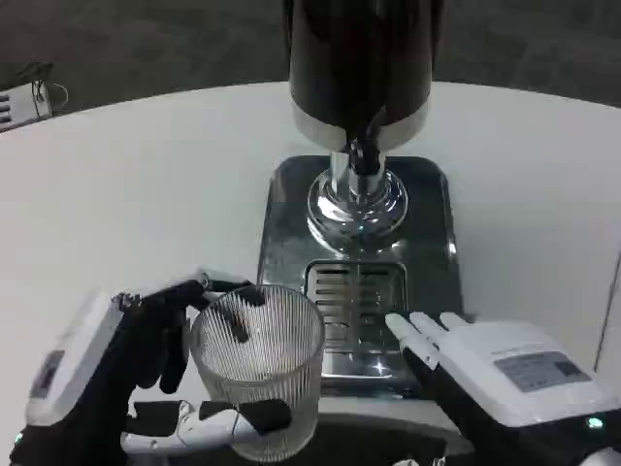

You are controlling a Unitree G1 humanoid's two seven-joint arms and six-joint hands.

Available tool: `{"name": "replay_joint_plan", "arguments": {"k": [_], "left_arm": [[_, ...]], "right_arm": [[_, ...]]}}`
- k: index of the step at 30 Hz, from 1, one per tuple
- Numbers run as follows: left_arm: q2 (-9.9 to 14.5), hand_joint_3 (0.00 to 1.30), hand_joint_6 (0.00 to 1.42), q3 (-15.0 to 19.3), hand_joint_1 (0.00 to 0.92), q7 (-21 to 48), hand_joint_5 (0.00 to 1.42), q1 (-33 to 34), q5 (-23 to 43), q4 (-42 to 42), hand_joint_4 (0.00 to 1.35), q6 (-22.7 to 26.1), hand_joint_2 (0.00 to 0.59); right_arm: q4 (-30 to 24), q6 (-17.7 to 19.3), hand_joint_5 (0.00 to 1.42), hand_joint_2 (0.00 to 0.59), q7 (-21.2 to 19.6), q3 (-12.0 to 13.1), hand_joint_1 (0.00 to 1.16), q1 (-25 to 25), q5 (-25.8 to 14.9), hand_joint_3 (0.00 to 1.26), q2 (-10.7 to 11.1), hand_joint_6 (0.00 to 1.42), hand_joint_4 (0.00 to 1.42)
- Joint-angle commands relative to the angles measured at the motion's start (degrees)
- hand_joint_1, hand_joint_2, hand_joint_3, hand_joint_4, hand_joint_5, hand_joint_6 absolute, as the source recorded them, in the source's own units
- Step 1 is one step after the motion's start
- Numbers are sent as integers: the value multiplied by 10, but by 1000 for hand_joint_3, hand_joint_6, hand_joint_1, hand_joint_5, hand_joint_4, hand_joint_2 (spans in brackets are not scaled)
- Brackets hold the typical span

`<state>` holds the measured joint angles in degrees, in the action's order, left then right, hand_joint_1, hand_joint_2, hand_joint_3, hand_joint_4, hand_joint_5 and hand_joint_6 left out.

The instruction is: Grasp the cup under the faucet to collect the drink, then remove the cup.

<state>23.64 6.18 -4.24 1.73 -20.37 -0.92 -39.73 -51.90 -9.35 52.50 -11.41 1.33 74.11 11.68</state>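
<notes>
The left hand (116, 369) grips a ribbed clear glass cup (257, 374), its dark fingers wrapped round the rim side and its thumb across the lower wall. The cup is held upright in the air, in front and to the left of the dispenser's steel base (291, 223), partly hiding the drip grate's (354, 291) left edge and short of the faucet (364, 155), which hangs above the base's middle. The right hand (495, 374) hovers at the base's front-right edge, fingers spread, holding nothing. Bare white table (146, 194) stretches wide on the left.
</notes>
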Motion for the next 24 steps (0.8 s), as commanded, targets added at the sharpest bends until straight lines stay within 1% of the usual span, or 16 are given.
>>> {"name": "replay_joint_plan", "arguments": {"k": [1,12,24], "left_arm": [[0,1019,1424,3,589,2,1294,0,18,-2,1166,-16,0],[-1,1019,1424,7,589,0,1294,-11,18,-9,1166,-17,0],[-5,1019,1424,5,589,-2,1294,-14,13,-18,1166,-13,0]], "right_arm": [[-11,10,0,444,10,3,547,-10,7,0,-7,0,0],[-21,22,0,444,19,9,547,-17,11,0,-15,0,0],[-22,31,0,444,18,23,547,-22,5,0,-22,0,0]]}}
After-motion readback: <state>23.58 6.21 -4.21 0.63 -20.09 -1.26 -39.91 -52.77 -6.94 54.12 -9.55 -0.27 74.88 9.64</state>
